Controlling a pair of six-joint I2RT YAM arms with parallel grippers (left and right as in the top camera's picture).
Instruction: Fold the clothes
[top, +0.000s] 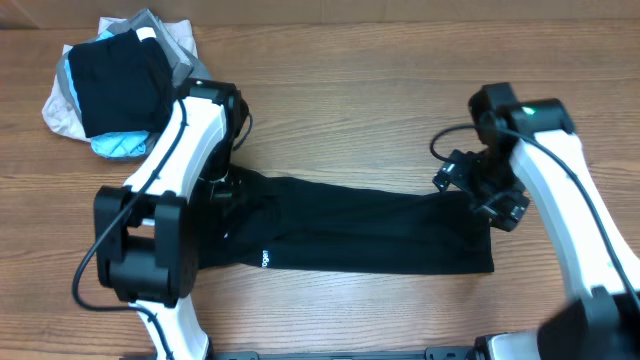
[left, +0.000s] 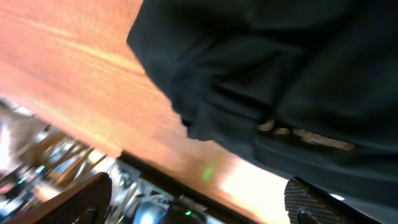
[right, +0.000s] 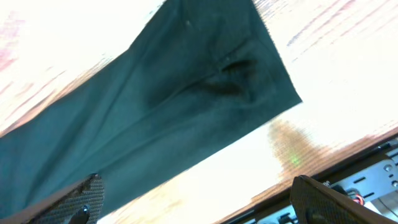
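The clothes, a black shirt (top: 350, 230), lie folded into a long strip across the middle of the table, with small white lettering (top: 266, 259) near the front edge. My left gripper (top: 226, 188) hovers over the strip's bunched left end. In the left wrist view the left gripper (left: 199, 208) is open, nothing between its fingers (left: 311, 202), and the rumpled shirt (left: 280, 81) lies just beyond. My right gripper (top: 482, 195) is over the strip's right end. In the right wrist view the right gripper (right: 202, 202) is open and empty above the flat shirt (right: 155, 106).
A stacked pile of black, grey and light-blue garments (top: 115, 85) sits at the back left corner. Bare wooden table (top: 380, 110) lies behind and in front of the strip. The table's near edge and the arm bases (top: 150, 260) are close to the front.
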